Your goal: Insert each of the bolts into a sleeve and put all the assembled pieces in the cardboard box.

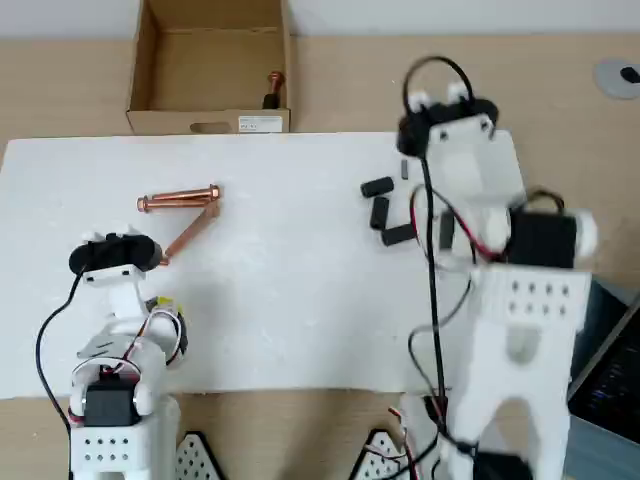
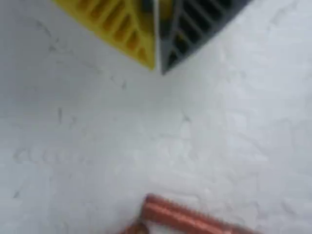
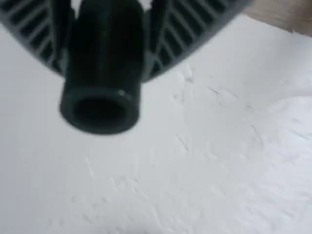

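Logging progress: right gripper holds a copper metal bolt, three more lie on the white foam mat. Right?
The right wrist view shows the right gripper holding a black cylindrical sleeve, not a bolt. Three copper bolts lie on the white foam mat.

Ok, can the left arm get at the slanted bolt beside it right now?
Probably yes. The slanted bolt lies on bare mat just beside the left gripper, with nothing between them; the gripper is shut, so it must open first.
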Motion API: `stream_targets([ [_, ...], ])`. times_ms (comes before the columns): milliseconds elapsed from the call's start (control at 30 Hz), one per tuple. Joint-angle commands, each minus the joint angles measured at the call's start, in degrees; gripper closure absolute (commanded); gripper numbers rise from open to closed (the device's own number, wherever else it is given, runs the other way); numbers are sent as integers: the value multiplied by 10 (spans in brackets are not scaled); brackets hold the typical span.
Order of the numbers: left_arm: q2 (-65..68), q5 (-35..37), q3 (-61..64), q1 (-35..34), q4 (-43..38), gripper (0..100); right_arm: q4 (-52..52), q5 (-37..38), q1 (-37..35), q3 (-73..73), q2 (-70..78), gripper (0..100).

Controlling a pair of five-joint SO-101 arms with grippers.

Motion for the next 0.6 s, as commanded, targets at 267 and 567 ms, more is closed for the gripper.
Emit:
stream_targets([
  [267,101,-36,-172,-1,35,997,-52,-4,61,178,-183,988],
  [567,401,-89,-370,0,30,998,-55,-4,91,207,-200,988],
])
